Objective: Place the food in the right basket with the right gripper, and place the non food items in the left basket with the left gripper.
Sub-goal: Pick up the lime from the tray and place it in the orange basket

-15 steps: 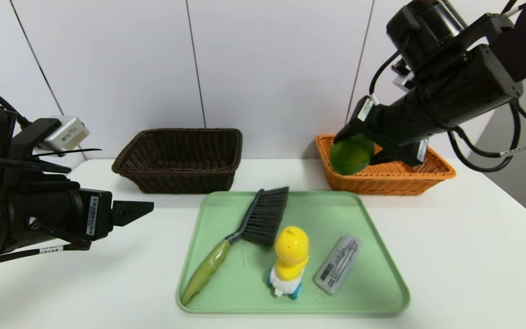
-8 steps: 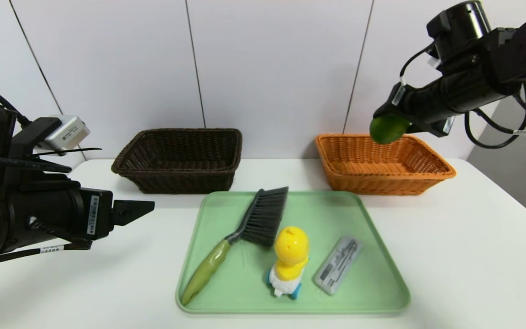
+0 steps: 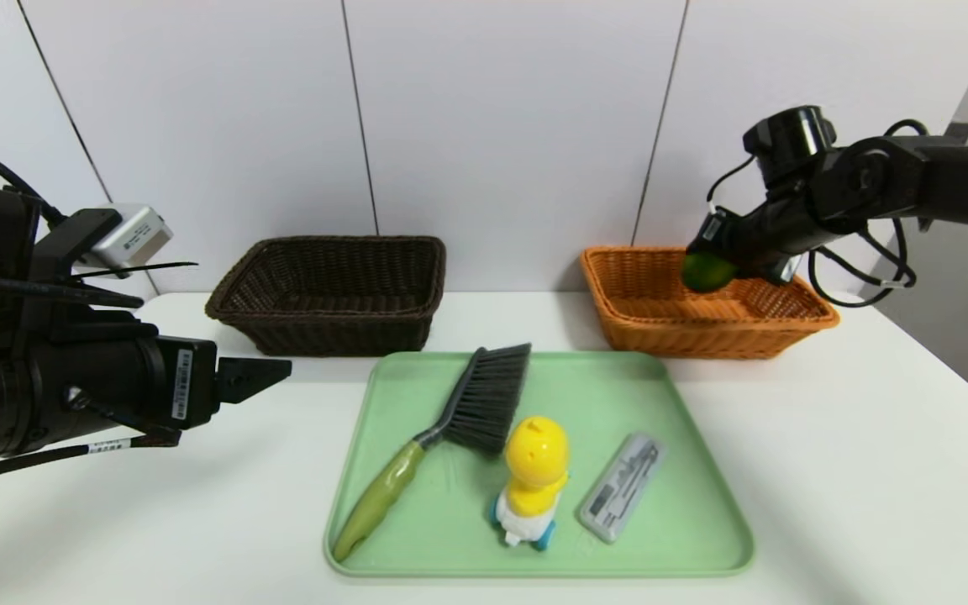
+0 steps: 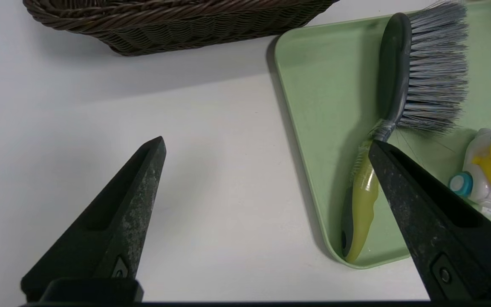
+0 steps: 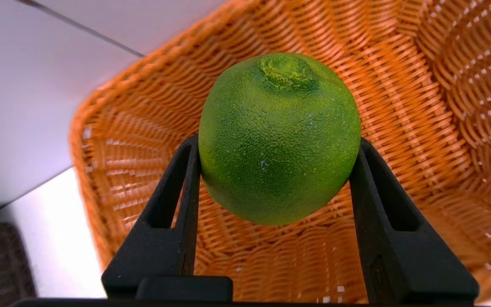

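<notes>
The right arm [image 3: 912,181] reaches in from three o'clock, stretched long and nearly level, its wrist bent down toward the back of the scene; the left arm [image 3: 47,378] sits low at nine o'clock, pointing across the white table [image 3: 870,470] and hanging above it

The table is smooth and matt; at its six o'clock lies a pale green plastic tray [image 3: 686,538] with rounded corners and a shallow raised rim

At eleven o'clock stands the dark brown basket [image 3: 328,294], rectangular, tightly woven wicker with flared sides; at one o'clock stands the orange basket [image 3: 660,323], the same weave and shape

The right gripper [image 5: 273,157] hangs over the orange basket's far side, its black jaws clamped on either flank of the lime [image 5: 277,136]; the lime is round, pebbled and glossy, held above the woven floor and touching no wicker that can be seen

The left gripper [image 4: 267,147] has its two black tapered fingers [image 4: 130,200] spread wide with nothing between them, just off the tray's nine o'clock edge

On the tray: a brush [image 3: 459,420] lying slantwise, stiff grey bristles toward twelve o'clock, glossy green handle toward seven; a yellow toy [image 3: 534,475] on a white and blue base, standing at the tray's middle; a flat grey case [image 3: 621,486] at the toy's three o'clock, apart from it
</notes>
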